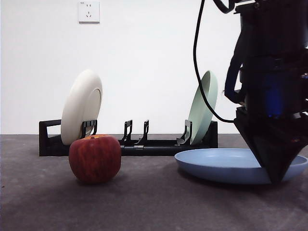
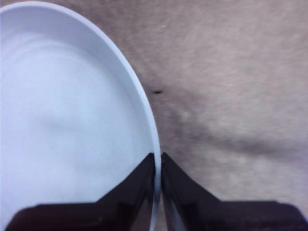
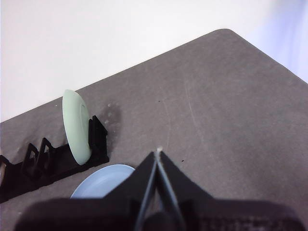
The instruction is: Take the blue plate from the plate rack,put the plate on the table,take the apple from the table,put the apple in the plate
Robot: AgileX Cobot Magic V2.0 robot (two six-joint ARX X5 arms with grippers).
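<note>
A cream-white plate [image 1: 82,106] stands on its edge at the left, a pale green plate [image 1: 203,107] stands tilted at the right, and a white wall socket [image 1: 89,12] sits high on the far white wall [image 1: 144,57].

Left end effector [image 2: 158,166] pinches low, jaws nearly together; right end effector [image 3: 158,156] hangs closed.

bare lab-like test setup: dark grey table [image 1: 154,202], blank white wall [image 1: 154,57], wall socket [image 1: 89,12]
</note>
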